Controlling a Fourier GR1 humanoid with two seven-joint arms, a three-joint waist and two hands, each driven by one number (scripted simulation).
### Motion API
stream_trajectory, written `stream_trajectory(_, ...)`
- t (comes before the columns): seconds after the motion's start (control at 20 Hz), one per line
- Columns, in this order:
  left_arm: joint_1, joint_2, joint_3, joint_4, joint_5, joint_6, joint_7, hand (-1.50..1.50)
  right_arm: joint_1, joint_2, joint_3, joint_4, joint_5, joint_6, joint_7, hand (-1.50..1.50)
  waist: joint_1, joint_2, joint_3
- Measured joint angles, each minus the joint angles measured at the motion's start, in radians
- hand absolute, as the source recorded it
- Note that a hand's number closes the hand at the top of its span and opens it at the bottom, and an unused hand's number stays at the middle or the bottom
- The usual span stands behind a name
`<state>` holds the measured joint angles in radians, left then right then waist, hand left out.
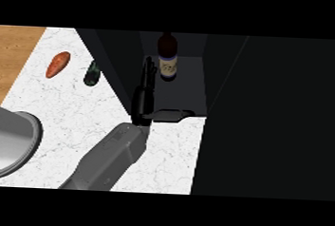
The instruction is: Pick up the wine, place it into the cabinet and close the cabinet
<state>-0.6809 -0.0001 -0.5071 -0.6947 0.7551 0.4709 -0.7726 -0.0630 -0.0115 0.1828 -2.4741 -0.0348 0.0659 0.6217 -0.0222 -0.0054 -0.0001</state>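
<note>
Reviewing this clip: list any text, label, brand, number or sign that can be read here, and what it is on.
No text can be read.
Wine bottle, standing inside the dark cabinet: a pale label with marks too blurred to read.
Nothing written shows on the counter, the orange item, the dark green item or the hand.

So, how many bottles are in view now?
1: the wine bottle stands upright inside the open cabinet, just beyond the hand. Others may be hidden in the dark interior.

White marbled stone counter [65, 110], matt black cabinet [268, 114], glossy glass wine bottle [168, 55].
</note>
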Motion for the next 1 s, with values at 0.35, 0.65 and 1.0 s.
stream_trajectory(0.35,0.207,0.015,-0.134,-0.339,-0.064,0.138,0.051,-1.5,0.021,-0.014,-0.019,-0.004,0.008,0.002,-0.016,-1.5,0.023,0.0,0.0)
stream_trajectory(0.65,0.359,0.054,-0.221,-0.642,-0.15,0.273,0.143,-1.5,0.004,-0.027,-0.05,-0.005,0.003,0.007,-0.001,-1.5,0.027,0.0,0.0)
stream_trajectory(1.0,0.524,0.139,-0.265,-0.887,-0.224,0.327,0.207,-1.5,0.002,-0.029,-0.047,-0.009,-0.002,0.01,0.018,-1.5,0.025,0.002,0.0)
